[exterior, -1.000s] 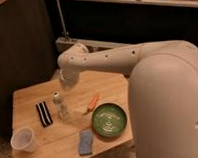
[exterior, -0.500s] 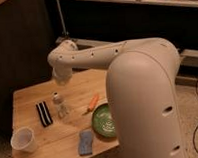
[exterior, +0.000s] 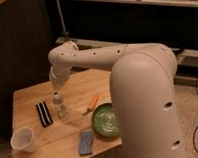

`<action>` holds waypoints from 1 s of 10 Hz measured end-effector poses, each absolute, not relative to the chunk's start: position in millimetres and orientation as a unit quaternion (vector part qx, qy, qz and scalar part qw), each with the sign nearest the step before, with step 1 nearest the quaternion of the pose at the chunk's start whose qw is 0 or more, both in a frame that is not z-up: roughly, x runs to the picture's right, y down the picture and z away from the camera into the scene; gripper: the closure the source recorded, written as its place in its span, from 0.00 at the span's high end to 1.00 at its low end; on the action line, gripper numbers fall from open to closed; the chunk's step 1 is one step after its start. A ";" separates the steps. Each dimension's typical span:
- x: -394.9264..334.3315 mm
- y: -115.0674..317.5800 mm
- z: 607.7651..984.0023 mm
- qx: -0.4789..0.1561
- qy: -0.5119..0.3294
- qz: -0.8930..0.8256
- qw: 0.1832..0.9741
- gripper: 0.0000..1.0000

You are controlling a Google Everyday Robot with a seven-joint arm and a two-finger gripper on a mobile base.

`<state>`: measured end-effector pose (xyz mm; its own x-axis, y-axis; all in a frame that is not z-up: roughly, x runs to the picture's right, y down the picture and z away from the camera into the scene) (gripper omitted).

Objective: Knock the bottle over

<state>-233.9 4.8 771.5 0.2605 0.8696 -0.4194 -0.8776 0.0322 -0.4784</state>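
Observation:
The bottle is small, clear and pale with a white cap. It stands upright on the wooden table, left of centre. My gripper hangs down from the white arm, right above the bottle's cap. I cannot tell whether it touches the cap. The arm's large white body fills the right side of the view and hides part of the table.
A black and white striped object lies left of the bottle. A translucent cup stands at the front left corner. A carrot, a green plate and a blue sponge lie to the right and front.
The arm has swung left and nearer to the camera, and the gripper has stayed at about the same height above the bottle. The bottle still stands in the same place.

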 end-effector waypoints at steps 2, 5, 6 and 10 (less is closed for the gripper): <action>-238.4 15.0 762.7 -0.362 0.014 0.594 0.718 0.00; -236.5 39.6 745.8 -0.384 0.031 0.578 0.720 0.00; -224.9 49.9 737.7 -0.390 0.035 0.575 0.718 0.00; -185.8 102.0 671.6 -0.397 0.030 0.553 0.732 0.00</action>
<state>-185.8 102.0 671.6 0.3856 0.7861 -0.4831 -0.8334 0.0721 -0.5479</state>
